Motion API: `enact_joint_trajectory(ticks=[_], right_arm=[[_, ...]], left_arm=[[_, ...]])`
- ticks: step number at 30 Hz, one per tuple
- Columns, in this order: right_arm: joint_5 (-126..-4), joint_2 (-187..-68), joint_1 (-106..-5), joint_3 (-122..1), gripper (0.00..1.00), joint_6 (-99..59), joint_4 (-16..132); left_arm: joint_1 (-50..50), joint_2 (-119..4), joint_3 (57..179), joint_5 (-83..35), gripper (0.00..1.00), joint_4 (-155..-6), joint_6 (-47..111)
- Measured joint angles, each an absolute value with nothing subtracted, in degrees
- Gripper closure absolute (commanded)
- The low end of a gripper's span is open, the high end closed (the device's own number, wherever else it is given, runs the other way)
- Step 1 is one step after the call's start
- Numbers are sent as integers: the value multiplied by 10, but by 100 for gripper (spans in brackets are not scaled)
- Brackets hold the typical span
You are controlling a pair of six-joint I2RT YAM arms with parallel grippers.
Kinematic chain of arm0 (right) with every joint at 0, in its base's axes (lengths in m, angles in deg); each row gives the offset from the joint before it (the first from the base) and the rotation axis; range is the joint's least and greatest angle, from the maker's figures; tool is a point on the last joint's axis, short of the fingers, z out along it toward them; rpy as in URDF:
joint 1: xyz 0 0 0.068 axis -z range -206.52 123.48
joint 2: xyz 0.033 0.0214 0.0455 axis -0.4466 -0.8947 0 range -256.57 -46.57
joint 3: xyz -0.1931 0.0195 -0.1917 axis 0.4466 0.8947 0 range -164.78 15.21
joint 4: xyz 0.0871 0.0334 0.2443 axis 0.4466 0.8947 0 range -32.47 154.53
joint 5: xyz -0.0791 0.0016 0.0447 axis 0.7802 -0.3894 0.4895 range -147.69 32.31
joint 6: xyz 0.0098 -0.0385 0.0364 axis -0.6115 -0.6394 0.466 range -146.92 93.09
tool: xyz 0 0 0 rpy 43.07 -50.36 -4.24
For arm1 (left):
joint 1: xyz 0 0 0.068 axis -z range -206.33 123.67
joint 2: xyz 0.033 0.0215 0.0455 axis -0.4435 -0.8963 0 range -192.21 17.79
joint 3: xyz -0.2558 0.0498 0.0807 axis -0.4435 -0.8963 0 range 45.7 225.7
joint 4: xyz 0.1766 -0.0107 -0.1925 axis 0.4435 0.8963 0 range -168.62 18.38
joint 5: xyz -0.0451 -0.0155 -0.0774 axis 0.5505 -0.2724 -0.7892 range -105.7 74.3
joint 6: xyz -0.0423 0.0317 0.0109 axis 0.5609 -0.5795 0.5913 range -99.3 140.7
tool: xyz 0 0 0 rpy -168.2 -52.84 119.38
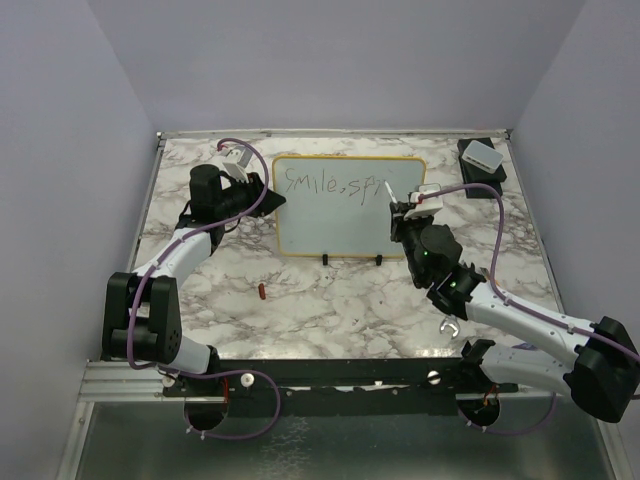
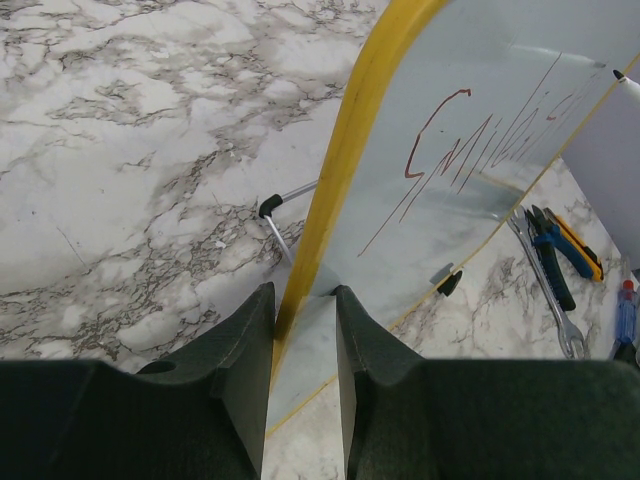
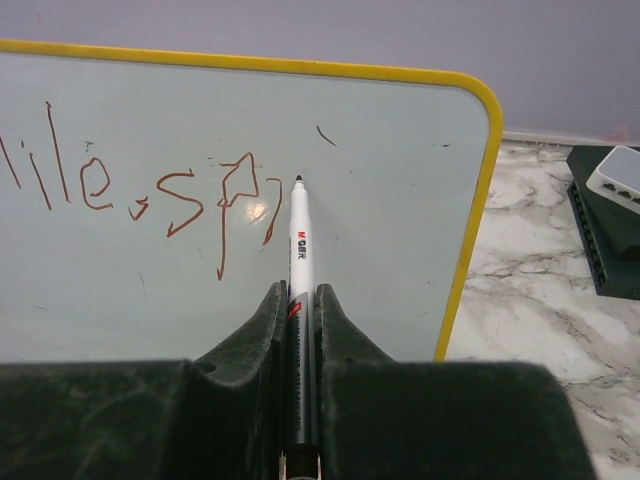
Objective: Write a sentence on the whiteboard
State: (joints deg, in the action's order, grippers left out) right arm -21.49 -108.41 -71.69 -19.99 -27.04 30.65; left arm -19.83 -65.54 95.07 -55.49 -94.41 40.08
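Whiteboard (image 1: 340, 225) left edge clamped in left jaws; right jaws grip marker (image 3: 300, 250); bare face rightward.

I see the whiteboard (image 1: 345, 228) standing upright toward the far side of the marbled table (image 1: 320, 310), propped on two small black feet (image 1: 324, 260), its writing face turned to me. It is a rounded-corner rectangle with a glossy, pale grey-white face (image 3: 400, 240) and a thin yellow rim (image 2: 345, 170). The sentence (image 1: 338, 183) is only partly written. Thin reddish-brown handwritten letters (image 3: 150, 190) run along the upper part of the face from the left, reading "smile, sp" plus one unfinished stroke, ending about three-quarters of the way across.
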Motion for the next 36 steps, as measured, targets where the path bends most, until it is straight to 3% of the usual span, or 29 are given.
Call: enact_joint_trajectory(ticks=[24, 36], right_arm=[[-226, -1097, -717, -200, 99, -238, 319], [-224, -1043, -717, -184, 99, -238, 334]], left_arm=[[-198, -655, 951, -555, 71, -944, 401], [-198, -655, 951, -555, 71, -944, 400]])
